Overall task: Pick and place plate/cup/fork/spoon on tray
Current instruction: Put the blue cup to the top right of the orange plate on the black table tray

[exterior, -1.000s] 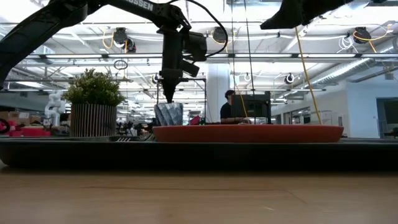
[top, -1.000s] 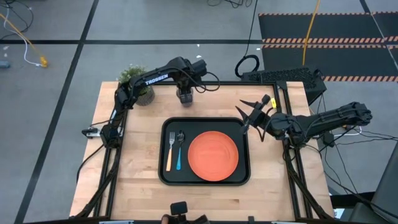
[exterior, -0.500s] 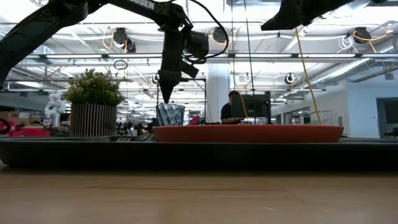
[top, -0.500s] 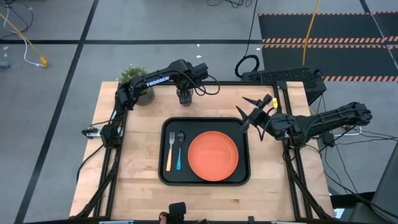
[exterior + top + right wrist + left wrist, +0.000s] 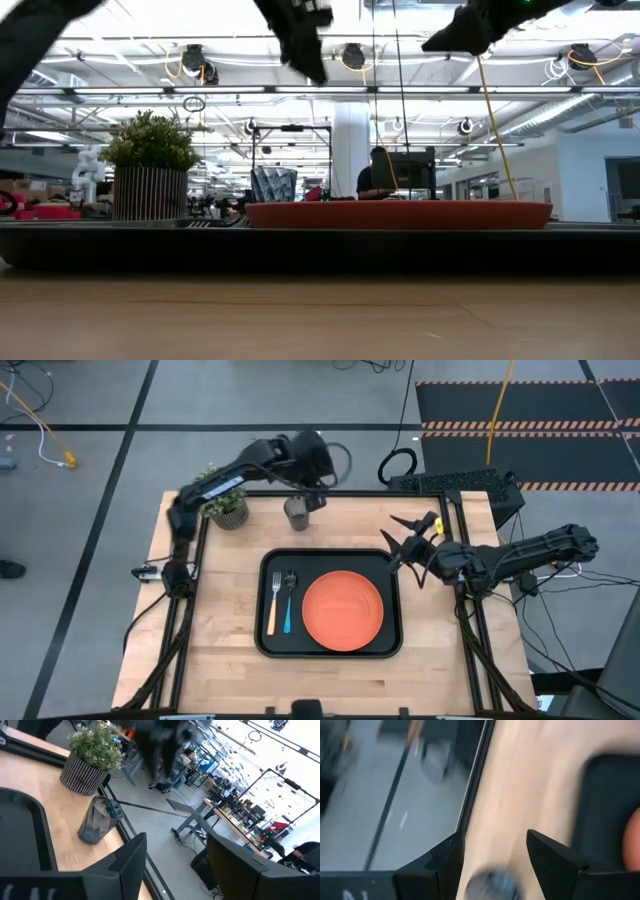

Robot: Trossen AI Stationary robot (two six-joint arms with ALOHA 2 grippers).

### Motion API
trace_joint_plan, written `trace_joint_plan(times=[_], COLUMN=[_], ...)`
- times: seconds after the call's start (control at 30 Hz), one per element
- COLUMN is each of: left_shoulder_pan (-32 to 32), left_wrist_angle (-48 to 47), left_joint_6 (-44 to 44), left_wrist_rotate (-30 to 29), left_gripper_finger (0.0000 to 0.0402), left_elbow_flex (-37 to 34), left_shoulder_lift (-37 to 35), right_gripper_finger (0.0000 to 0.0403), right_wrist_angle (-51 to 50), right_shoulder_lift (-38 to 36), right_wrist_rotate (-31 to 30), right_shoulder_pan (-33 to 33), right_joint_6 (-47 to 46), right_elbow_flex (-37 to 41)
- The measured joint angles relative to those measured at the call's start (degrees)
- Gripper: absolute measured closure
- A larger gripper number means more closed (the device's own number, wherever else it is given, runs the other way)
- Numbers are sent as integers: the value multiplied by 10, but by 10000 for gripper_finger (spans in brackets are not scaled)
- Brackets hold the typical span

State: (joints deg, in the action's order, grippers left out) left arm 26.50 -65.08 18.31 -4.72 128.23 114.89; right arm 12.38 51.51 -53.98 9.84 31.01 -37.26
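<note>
The orange plate (image 5: pixel 343 610) lies in the black tray (image 5: pixel 390 575), to the right of the orange-handled fork (image 5: pixel 271 608) and the blue-handled spoon (image 5: pixel 288 610). The see-through grey cup (image 5: pixel 297 513) stands upright on the bare wood beyond the tray's far rim. It also shows in the right wrist view (image 5: pixel 100 820). My left gripper (image 5: pixel 312 472) hangs open high above the cup (image 5: pixel 492 882), touching nothing. My right gripper (image 5: pixel 390 528) hovers open over the tray's far right corner, its fingers pointing toward the cup.
A potted plant in a striped grey pot (image 5: pixel 225 505) stands at the table's far left, close to the cup. Bare wood lies left, right and near of the tray. A black metal frame runs along the table's edges (image 5: pixel 455 530). People work in the room behind (image 5: pixel 378 172).
My left gripper, which stood with its fingers down at the cup, has risen at a slant off it, first a little and then fast and high. The cup stays standing upright on the table.
</note>
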Motion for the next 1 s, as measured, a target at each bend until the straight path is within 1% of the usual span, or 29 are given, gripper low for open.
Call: trace_joint_plan(times=[0.07, 0.17, 0.3, 0.4, 0.47, 0.53, 0.63, 0.73, 0.83, 1.0], left_shoulder_pan=[0, -1, -11, -26, -38, -51, -70, -86, -101, -125], left_wrist_angle=[79, 199, 366, 519, 634, 745, 882, 968, 1008, 1045], left_joint_6=[0, -19, -60, -89, -107, -115, -114, -121, -129, -136], left_wrist_rotate=[53, 89, 91, 88, 87, 77, 59, 42, 12, -42], left_gripper_finger=[185, 186, 186, 186, 186, 186, 186, 186, 186, 186], left_elbow_flex=[-47, -137, -297, -426, -511, -585, -678, -755, -819, -903], left_shoulder_lift=[-47, -120, -219, -284, -320, -355, -402, -442, -474, -506], right_gripper_finger=[205, 206, 206, 206, 206, 206, 206, 206, 206, 207], right_wrist_angle=[2, 55, 199, 289, 307, 303, 277, 191, 66, -93], right_shoulder_lift=[0, 0, 0, 0, 0, 1, 9, 24, 57, 166], right_wrist_rotate=[0, 0, 5, 53, 82, 96, 106, 112, 175, 298], right_shoulder_pan=[-5, -20, -35, -48, -55, -64, -84, -109, -145, -206], right_joint_6=[4, 46, 136, 175, 163, 139, 107, 60, -7, -78], right_elbow_flex=[8, 25, 56, 68, 68, 68, 61, 21, -47, -188])
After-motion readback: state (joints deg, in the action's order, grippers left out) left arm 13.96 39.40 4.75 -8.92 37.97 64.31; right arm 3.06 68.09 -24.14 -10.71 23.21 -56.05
